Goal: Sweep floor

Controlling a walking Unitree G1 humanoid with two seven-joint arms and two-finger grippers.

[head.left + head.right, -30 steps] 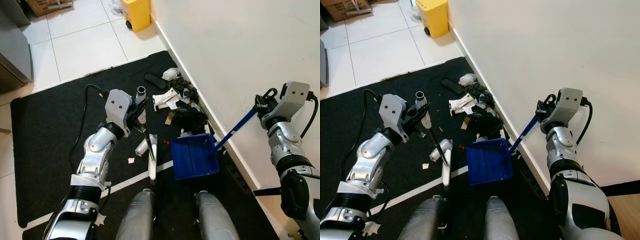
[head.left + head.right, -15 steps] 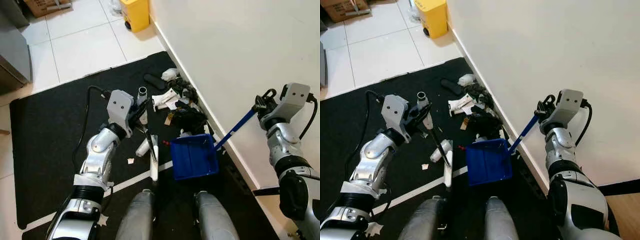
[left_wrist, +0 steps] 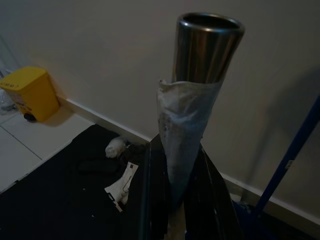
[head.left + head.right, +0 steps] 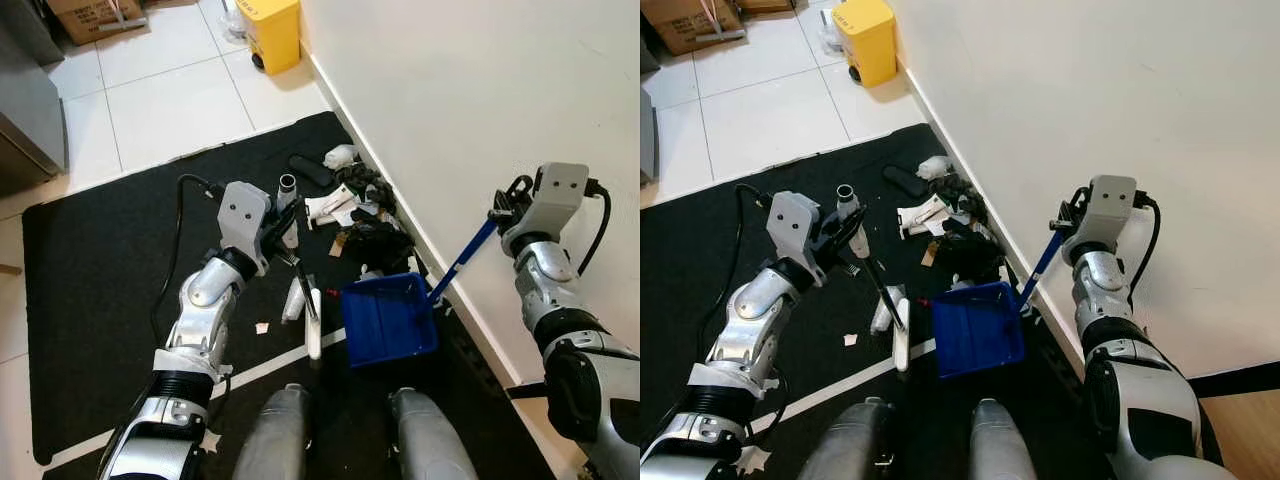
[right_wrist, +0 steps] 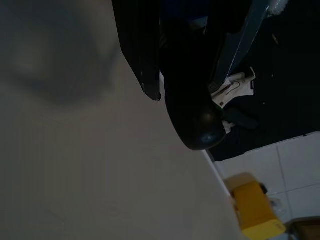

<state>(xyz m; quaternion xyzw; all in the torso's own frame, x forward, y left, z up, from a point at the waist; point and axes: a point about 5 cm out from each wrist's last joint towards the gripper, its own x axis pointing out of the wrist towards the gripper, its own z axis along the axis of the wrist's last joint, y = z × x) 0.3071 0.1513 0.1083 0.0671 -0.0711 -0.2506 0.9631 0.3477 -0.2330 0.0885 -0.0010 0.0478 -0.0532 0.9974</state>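
1. The left gripper (image 4: 283, 215) is clamped on the broom handle (image 4: 286, 192), its black fingers (image 3: 150, 200) pressed to both sides of the paper-wrapped metal tube. Since a second ago it has barely moved, but the broom head (image 4: 314, 322) has slid closer to the dustpan.
2. The right gripper (image 4: 505, 212) is closed around the top of the dustpan's blue handle (image 4: 462, 260); it has drawn away from the wall and risen slightly.
3. The blue dustpan (image 4: 388, 320) sits on the black mat (image 4: 90, 290), just right of the broom head, its mouth toward the broom head.
4. The litter pile (image 4: 358, 205), paper scraps and dark bits, lies along the wall (image 4: 470, 100) beyond the dustpan.
5. A yellow bin (image 4: 272, 22) stands on the white tiles well beyond the mat.
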